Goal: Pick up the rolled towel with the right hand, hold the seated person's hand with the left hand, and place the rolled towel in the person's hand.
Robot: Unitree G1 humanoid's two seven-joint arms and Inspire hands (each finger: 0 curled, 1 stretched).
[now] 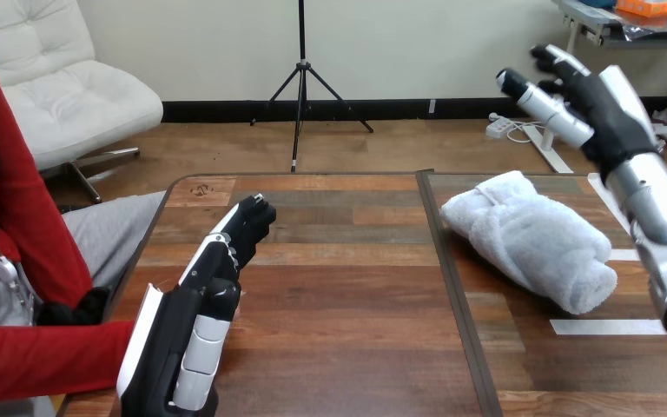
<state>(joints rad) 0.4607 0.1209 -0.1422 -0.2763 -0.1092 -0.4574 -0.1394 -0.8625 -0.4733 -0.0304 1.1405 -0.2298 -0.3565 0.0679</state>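
The rolled towel (528, 239) lies on the right half of the desk (347, 295), slanting from far left to near right, with nothing touching it. My right hand (604, 104) hangs well above its far end, fingers loosely spread and holding nothing, so I judge the pickup to be the step in hand. To do it well I should come down over the roll's thick middle, fingers across its width and thumb opposite, and squeeze firmly enough that the soft roll doesn't unwind. My left hand (195, 321) stands on edge at the desk's near left, fingers straight and empty, just beside the person's red sleeve (43, 360); whether they touch I cannot tell
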